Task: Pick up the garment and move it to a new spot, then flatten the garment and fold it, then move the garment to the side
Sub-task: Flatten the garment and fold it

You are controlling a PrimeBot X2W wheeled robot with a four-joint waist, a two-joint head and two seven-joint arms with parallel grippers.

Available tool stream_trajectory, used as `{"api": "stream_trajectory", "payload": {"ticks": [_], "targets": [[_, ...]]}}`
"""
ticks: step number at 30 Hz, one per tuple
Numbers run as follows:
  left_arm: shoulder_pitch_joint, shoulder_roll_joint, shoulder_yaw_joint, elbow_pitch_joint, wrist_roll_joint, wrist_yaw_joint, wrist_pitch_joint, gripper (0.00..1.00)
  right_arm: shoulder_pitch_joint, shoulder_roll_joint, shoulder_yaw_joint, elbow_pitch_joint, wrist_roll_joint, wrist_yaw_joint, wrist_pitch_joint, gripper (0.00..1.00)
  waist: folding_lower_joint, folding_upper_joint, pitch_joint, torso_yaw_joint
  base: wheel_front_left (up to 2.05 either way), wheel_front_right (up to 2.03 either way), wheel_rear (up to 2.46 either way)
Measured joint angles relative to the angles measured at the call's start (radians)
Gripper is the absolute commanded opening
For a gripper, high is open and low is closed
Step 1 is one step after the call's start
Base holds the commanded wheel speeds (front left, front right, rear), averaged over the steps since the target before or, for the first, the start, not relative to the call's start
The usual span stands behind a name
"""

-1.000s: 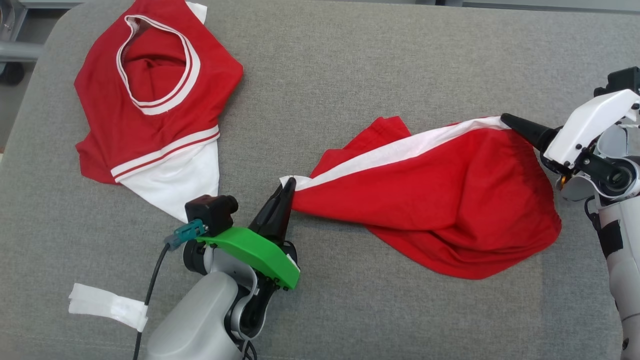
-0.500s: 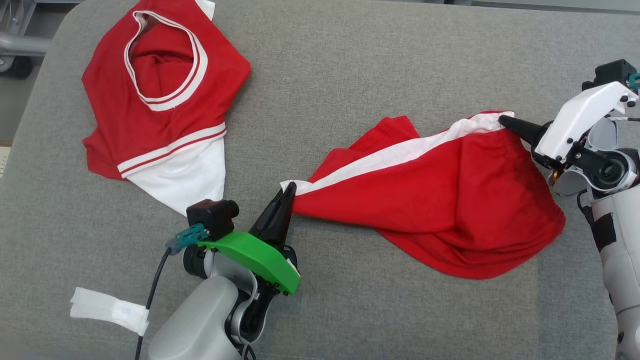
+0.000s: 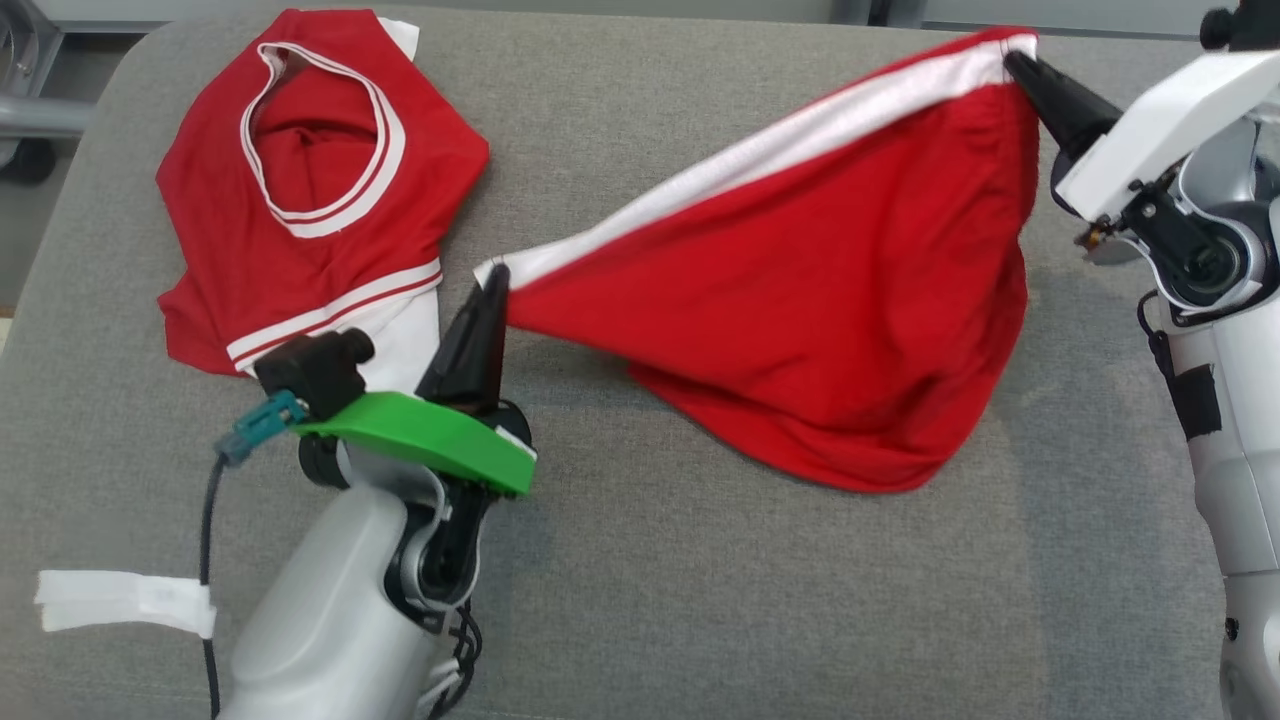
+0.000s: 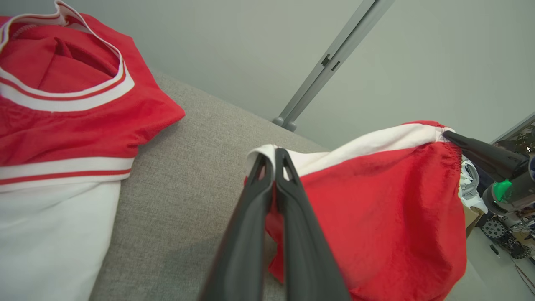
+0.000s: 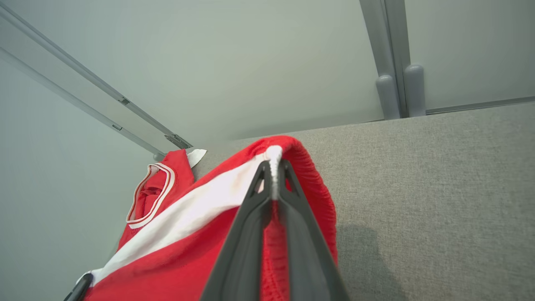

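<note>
We show a desk [image 3: 640,620] covered in grey woven fabric, with a rounded corner. Behind it stands a plain, pale grey-green wall [image 5: 250,62], crossed by a slanting rail [image 5: 83,85] and a grey upright post [image 5: 391,50]. Past the desk's left edge we note a metal tube [image 3: 30,115] and a dark wheel [image 3: 20,160].

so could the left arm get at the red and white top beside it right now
Probably not as things stand: the top lies close beside it with nothing between, but the left pincer is shut on a corner of the red shorts.
</note>
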Motion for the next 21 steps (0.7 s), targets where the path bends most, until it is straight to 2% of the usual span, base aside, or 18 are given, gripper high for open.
{"api": "stream_trajectory", "payload": {"ticks": [4, 8, 13, 21], "targets": [[-0.039, 0.0, 0.067, -0.058, -0.025, -0.01, 0.0, 0.0, -0.017, -0.004, 0.076, -0.105, 0.009, 0.0, -0.075, 0.0, 0.0, 0.0, -0.013, -0.02, 0.0, 0.0, 0.0], [-0.044, -0.002, 0.091, -0.094, -0.032, -0.027, 0.0, 0.0, -0.016, -0.03, 0.144, -0.181, 0.014, 0.0, -0.138, 0.0, 0.0, 0.0, -0.029, -0.043, 0.0, 0.0, 0.0], [-0.034, -0.004, 0.123, -0.133, -0.064, -0.042, 0.0, 0.0, 0.023, -0.059, 0.176, -0.251, 0.028, 0.0, -0.204, 0.0, 0.0, 0.0, -0.05, -0.065, 0.0, 0.0, 0.0], [0.031, -0.005, 0.233, -0.248, -0.119, -0.061, 0.0, 0.0, 0.141, -0.106, 0.192, -0.371, 0.083, 0.0, -0.292, 0.0, 0.0, 0.0, -0.107, -0.111, 0.0, 0.0, 0.0]]}}
